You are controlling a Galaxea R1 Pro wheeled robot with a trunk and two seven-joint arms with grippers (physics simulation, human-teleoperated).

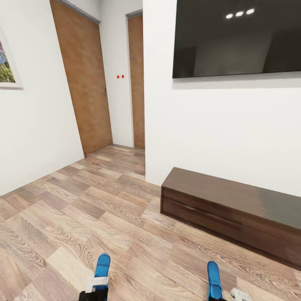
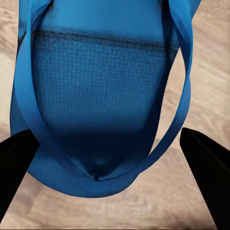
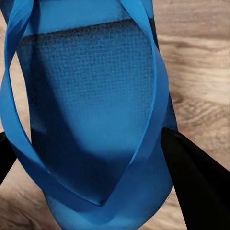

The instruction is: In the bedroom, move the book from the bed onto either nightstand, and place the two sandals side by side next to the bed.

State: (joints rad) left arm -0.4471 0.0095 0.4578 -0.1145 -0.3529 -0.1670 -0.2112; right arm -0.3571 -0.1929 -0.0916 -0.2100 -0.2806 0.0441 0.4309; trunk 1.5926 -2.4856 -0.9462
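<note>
1. Room: white walls and a light-brown wood-plank floor (image 1: 96,209). Two brown wooden doors stand at 11 to 12 o'clock in the head view: the nearer door (image 1: 83,79) and the farther door (image 1: 136,79) in a recess behind it.
2. Two small red dots (image 1: 120,76) sit on the white wall between the doors.
3. A large black wall-mounted screen (image 1: 236,37) occupies 1 o'clock. Its glossy face reflects three ceiling lights.
4. A long low dark brown wood cabinet (image 1: 230,209) stands against the wall beneath the screen, at 3 to 4 o'clock.
5. A framed picture (image 1: 6,62) hangs on the wall at 9 o'clock, cut by the frame edge.
6. Left gripper (image 2: 112,163): fingers spread on either side of one flat bright blue flip-flop sandal (image 2: 100,96), which lies clamped between them. In the head view this sandal (image 1: 102,266) shows at 7 o'clock, above the floor.
7. Right gripper (image 3: 91,163): fingers likewise closed against the sides of the second bright blue flip-flop sandal (image 3: 91,105). In the head view it (image 1: 213,278) shows at 5 o'clock, flat, top face up.
8. Both sandals point away from the robot, well apart from each other.
</note>
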